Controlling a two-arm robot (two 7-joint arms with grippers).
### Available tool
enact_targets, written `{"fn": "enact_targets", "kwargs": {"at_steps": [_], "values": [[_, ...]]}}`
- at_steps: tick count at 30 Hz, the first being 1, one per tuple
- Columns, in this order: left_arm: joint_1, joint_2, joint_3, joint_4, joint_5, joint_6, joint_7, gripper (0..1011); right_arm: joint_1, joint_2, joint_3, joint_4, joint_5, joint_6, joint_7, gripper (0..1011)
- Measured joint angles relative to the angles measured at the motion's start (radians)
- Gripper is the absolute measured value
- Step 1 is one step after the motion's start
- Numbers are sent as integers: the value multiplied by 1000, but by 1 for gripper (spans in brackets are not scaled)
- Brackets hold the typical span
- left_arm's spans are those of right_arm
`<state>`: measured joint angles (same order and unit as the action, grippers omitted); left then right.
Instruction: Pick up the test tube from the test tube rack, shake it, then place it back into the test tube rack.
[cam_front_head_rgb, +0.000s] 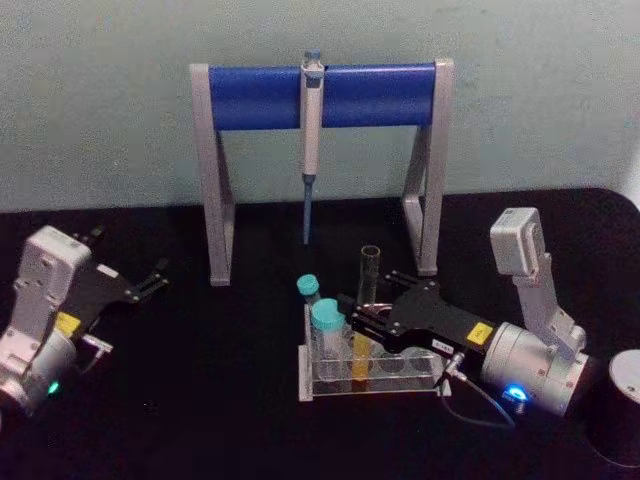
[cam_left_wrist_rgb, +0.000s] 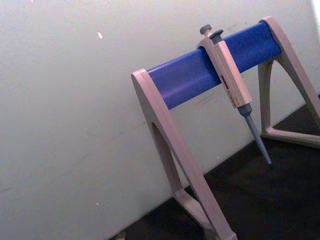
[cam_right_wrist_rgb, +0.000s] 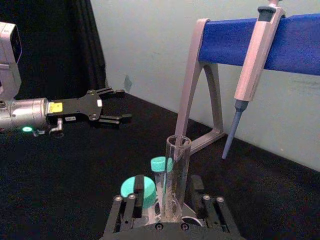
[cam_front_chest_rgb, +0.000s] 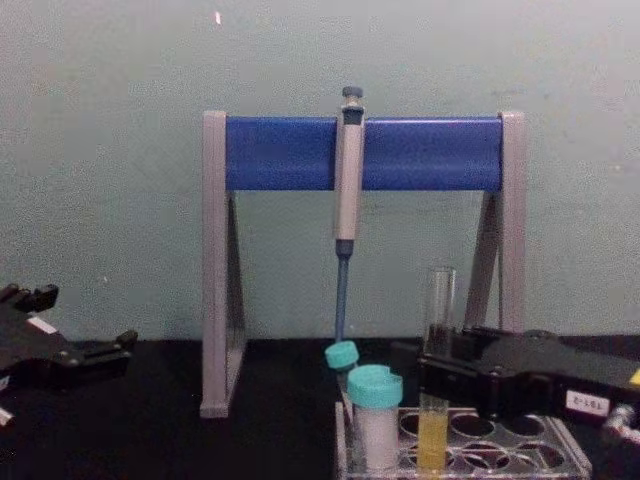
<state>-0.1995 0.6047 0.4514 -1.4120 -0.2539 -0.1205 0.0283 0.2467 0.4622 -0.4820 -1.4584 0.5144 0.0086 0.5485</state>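
The test tube (cam_front_head_rgb: 369, 285) stands upright in the clear test tube rack (cam_front_head_rgb: 405, 384), with yellow-orange liquid in its bottom (cam_front_chest_rgb: 432, 440). My right gripper (cam_front_head_rgb: 358, 320) reaches in from the right at mid-height of the tube, one finger on each side. In the right wrist view the tube (cam_right_wrist_rgb: 176, 170) rises between the fingers (cam_right_wrist_rgb: 196, 189) with a little room left, so the gripper (cam_right_wrist_rgb: 170, 202) looks open. My left gripper (cam_front_head_rgb: 152, 280) is held open above the table far to the left, holding nothing.
Two teal-capped white vials (cam_front_head_rgb: 327, 320) stand in the rack just left of the tube. Behind is the grey-and-blue pipette stand (cam_front_head_rgb: 250, 98) with a hanging pipette (cam_front_head_rgb: 312, 130). A dark cylinder with a grey top (cam_front_head_rgb: 625, 405) sits at the right edge.
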Motion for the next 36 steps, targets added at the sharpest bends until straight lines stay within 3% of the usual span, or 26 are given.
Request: {"fn": "enact_targets", "kwargs": {"at_steps": [4,15,30,36], "values": [[0,0,0,0,0,0,0,1001,0,0,0,0,0,0,0,701],[0,0,0,0,0,0,0,1001,0,0,0,1,1,0,1,995],[0,0,0,0,0,0,0,1001,0,0,0,-2,2,-1,1,1000],[0,0,0,0,0,0,0,1001,-8,8,21,-42,1,-15,-14,1000]]}}
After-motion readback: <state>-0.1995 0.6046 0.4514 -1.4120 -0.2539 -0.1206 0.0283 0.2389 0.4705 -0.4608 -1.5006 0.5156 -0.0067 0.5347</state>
